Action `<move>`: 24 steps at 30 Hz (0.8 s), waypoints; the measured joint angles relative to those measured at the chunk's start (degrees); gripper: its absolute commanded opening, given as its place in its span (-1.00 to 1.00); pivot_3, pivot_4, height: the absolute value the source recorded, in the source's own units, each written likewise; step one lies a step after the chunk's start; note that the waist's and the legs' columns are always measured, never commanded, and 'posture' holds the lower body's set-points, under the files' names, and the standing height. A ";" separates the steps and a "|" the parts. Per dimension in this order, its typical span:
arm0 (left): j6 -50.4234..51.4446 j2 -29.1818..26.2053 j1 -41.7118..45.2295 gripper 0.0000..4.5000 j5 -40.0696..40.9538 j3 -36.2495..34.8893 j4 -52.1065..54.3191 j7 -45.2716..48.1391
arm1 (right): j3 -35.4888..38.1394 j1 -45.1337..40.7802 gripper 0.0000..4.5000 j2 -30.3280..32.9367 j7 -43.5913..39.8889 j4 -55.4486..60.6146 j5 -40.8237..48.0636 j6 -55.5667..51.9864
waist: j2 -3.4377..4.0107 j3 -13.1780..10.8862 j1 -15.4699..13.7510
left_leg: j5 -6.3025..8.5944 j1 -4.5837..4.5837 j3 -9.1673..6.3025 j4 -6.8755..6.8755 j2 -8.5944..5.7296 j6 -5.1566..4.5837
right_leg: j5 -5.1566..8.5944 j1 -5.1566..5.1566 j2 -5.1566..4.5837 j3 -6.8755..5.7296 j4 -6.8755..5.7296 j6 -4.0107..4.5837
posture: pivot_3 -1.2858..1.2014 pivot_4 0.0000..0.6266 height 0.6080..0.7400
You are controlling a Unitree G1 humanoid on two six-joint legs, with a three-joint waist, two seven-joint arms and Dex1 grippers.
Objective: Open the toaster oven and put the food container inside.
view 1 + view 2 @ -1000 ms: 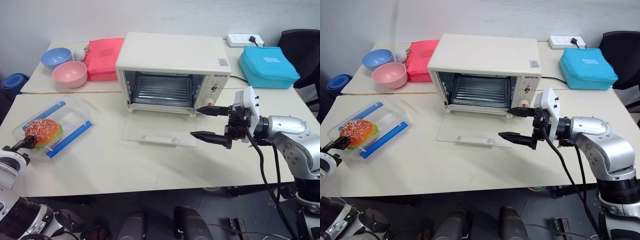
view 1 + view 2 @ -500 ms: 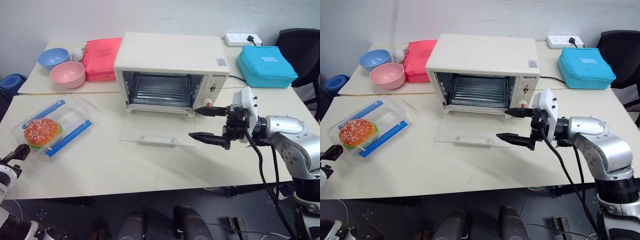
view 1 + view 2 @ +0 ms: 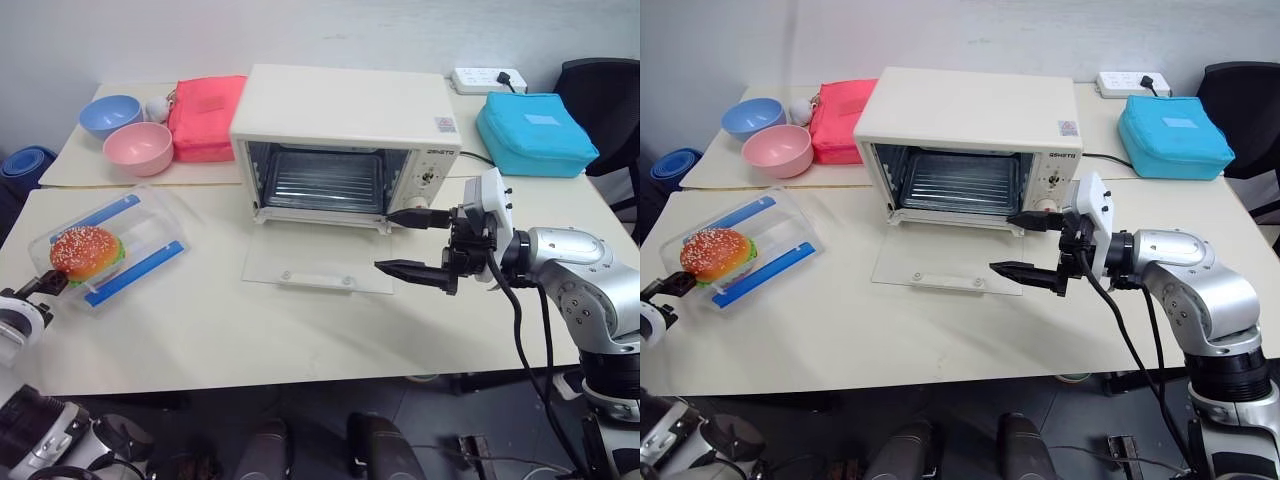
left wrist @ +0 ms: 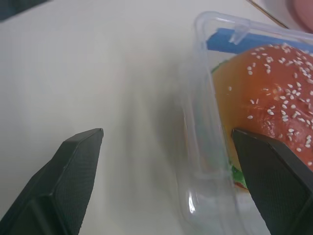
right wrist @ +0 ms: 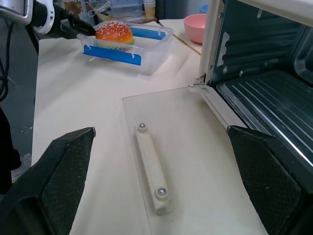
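The table (image 3: 300,340) filled the middle of the head views, and the toaster oven (image 3: 345,110) stood at upper centre, its glass door (image 3: 318,265) already dropped flat toward the near edge with the rack bare inside. The right gripper (image 3: 405,240) hung right of centre beside the door's corner, jaws wide apart and holding nothing. The food container (image 3: 110,245) lay at the left of the frame, well apart from the oven, a toy hamburger (image 3: 85,247) showing through its open top. The left gripper (image 3: 45,285) sat at the box's near-left corner, fingers spread; in the left wrist view one finger (image 4: 274,171) overlapped the container wall while the other stood over bare table.

The box looked light and fairly stiff, but its smooth plastic was probably slippery. The safest hold appeared to be across its long sides, near the blue clips (image 3: 135,272), keeping it level.
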State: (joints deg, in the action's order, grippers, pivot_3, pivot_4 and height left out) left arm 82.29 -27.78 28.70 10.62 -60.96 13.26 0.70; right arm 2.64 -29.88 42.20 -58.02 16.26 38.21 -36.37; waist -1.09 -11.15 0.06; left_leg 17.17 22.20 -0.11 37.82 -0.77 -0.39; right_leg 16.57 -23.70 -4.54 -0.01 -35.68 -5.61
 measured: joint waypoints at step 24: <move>-3.92 -12.71 -2.99 -0.89 8.66 13.99 -10.05 13.85 | 4.58 2.57 1.00 2.98 0.91 1.50 4.83 -4.67 | -0.05 0.02 -0.02 | 0.06 0.13 0.04 -0.08 0.02 0.03 | 0.01 -0.12 -0.12 0.05 0.11 0.04 | 0.03 -0.52 1.00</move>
State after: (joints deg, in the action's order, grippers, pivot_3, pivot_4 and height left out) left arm 78.37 -40.50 25.71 19.29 -46.97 3.22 14.55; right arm 7.22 -27.31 45.19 -57.11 17.75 43.04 -41.04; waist -1.14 -11.14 0.04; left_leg 17.23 22.33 -0.07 37.74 -0.75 -0.36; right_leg 16.58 -23.83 -4.66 0.05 -35.56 -5.58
